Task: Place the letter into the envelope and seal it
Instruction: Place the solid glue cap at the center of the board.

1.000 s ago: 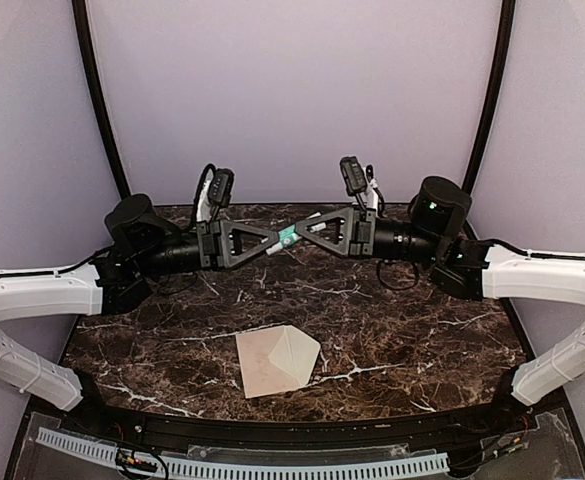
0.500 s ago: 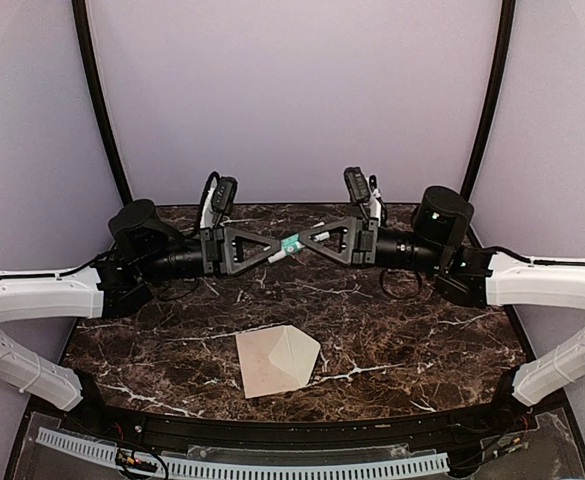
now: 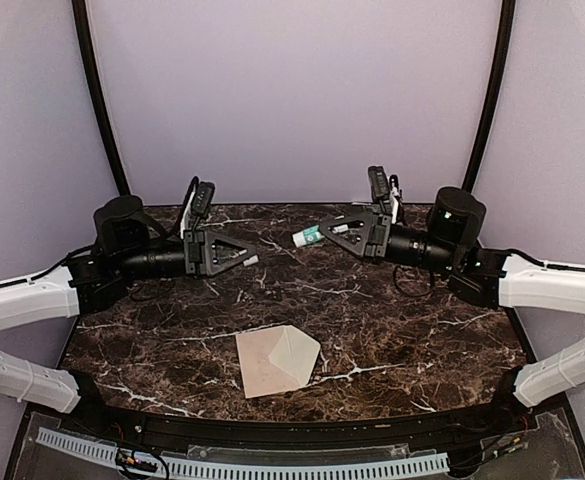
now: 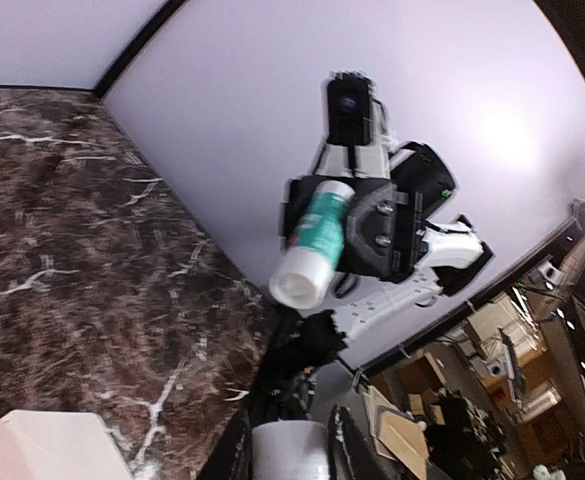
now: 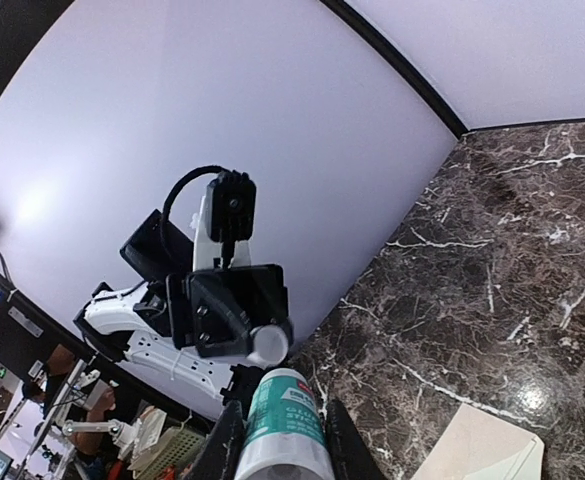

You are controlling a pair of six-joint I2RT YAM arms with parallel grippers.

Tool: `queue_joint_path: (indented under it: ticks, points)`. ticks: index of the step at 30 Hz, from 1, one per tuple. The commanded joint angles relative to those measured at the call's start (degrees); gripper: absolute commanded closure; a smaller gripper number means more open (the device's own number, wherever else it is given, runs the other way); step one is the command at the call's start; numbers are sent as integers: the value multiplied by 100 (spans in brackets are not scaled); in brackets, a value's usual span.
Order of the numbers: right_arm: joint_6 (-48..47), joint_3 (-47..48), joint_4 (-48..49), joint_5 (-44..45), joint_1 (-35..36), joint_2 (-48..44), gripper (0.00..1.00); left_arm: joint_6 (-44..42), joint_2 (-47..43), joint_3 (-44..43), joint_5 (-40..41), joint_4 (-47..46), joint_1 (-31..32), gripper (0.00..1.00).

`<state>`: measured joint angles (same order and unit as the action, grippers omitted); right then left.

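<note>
STEP: glue flap | right gripper [image 3: 324,233] clamped on the glue stick [image 3: 307,237] | left gripper [image 3: 240,258] pinching its white cap [image 3: 251,259] | both raised beyond the envelope [image 3: 277,362], which lies flat on the marble table [image 3: 422,320] | You: lower the stick slowly, stroke the flap edge lightly, steady the paper.

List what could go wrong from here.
1. The cap, pinched only at the tips of the left jaws, may slip and roll away.
2. The envelope lies loose on the table with nothing pinning it, so pressure from gluing could shove it.
3. The glue stick in the right jaws is far from the flap. A misjudged descent could smear the table.
</note>
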<state>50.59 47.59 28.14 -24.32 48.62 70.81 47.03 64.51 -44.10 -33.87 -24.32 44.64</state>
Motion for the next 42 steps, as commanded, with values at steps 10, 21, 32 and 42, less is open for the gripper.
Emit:
queue_joint_path:
  ticks: [10, 21, 32, 42]
  points:
    - [-851, 126, -1484, 954, 190, -377, 100, -2616, 1059, -127, 3085, 5167, -2312, 91]
    - [-960, 103, -1541, 982, 244, -416, 100, -2936, 2278, -589, 3656, 5472, -2541, 83]
    - [-967, 127, -1549, 979, 244, -314, 100, -3021, 2534, -574, 3625, 5494, -2553, 52]
    - [-841, 54, -1314, 954, 244, -346, 100, -2985, 1356, -663, 3986, 5233, -2542, 23]
